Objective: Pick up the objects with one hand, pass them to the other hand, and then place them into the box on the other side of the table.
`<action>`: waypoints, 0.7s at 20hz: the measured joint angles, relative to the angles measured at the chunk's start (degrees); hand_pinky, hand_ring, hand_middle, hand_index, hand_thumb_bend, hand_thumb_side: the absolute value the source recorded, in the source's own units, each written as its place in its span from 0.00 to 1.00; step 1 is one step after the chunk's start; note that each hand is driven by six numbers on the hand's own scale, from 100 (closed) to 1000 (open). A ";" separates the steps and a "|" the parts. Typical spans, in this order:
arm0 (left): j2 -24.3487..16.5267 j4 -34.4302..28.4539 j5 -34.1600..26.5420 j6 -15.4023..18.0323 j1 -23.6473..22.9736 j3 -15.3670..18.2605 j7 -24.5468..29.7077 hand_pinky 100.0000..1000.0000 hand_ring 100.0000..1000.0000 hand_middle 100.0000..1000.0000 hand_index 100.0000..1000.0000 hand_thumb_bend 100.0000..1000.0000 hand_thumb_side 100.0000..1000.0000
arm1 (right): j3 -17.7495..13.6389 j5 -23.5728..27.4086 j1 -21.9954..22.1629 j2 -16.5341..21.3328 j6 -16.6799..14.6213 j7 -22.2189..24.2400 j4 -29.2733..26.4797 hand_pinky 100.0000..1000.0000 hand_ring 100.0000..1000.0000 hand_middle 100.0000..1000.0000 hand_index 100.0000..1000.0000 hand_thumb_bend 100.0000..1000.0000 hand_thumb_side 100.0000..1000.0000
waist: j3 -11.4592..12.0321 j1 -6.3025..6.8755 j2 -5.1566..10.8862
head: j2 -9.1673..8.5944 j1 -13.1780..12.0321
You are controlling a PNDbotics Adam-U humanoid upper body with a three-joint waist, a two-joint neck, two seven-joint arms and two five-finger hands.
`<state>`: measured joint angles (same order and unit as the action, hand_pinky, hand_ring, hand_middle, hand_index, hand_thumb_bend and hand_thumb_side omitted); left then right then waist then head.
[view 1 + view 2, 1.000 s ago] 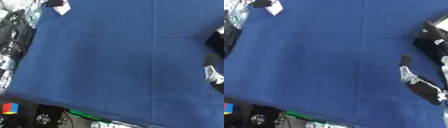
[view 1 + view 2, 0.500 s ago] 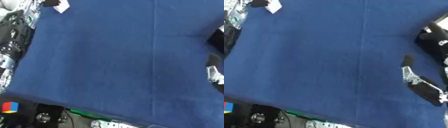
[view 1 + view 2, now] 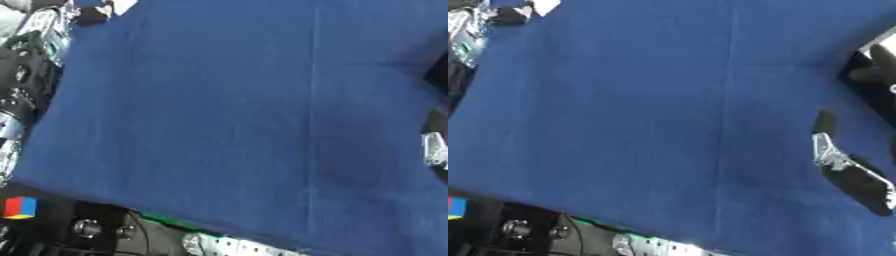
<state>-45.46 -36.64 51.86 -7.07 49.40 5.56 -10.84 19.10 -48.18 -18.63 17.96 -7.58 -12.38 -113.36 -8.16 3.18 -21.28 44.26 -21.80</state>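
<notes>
Blue cloth (image 3: 219, 125) covers the bench; right hand (image 3: 846, 167) at its right edge, fingers straight, released; left hand's state unclear.

One bench (image 3: 227, 125) under one blue cloth. One white scrap (image 3: 542, 6) at its far left corner. One hand (image 3: 846, 170) at the right edge.

Blue cloth-covered table (image 3: 219, 125), a small red, blue and yellow block (image 3: 20, 207) below its near-left corner
</notes>
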 measured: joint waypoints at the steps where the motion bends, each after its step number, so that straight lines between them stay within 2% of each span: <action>1: 0.00 0.10 0.00 -0.07 -0.05 -0.01 0.13 0.79 0.77 0.79 0.87 0.26 0.49 | 0.00 0.01 0.01 0.00 0.00 0.00 0.00 0.80 0.84 0.65 0.97 0.00 0.36 | 0.00 0.03 0.00 | 0.00 0.01; 5: 0.00 0.62 -0.12 0.16 -0.15 -0.01 0.89 0.78 0.77 0.78 0.86 0.21 0.57 | 0.00 0.01 0.01 0.00 -0.02 -0.02 0.00 0.80 0.84 0.65 0.97 0.00 0.36 | -0.04 0.01 0.00 | -0.04 0.43; 10: 0.03 0.74 -0.75 1.32 -0.16 -0.03 0.85 0.76 0.75 0.76 0.84 0.10 0.67 | 0.00 0.04 0.02 0.00 -0.01 -0.02 0.00 0.80 0.84 0.65 0.97 0.00 0.36 | -0.29 -0.09 0.00 | -0.56 0.98; 14: 0.17 0.65 -2.09 2.45 -0.04 -0.04 -0.22 0.76 0.75 0.76 0.84 0.08 0.68 | 0.00 0.09 0.01 0.00 -0.01 -0.03 0.00 0.80 0.84 0.65 0.97 0.00 0.36 | -0.52 -0.19 -0.28 | -1.15 1.26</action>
<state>-45.29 -35.99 49.77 -4.62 49.36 5.53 -11.07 19.10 -48.09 -18.61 17.96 -7.59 -12.40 -113.36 -8.68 2.99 -21.56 43.11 -20.54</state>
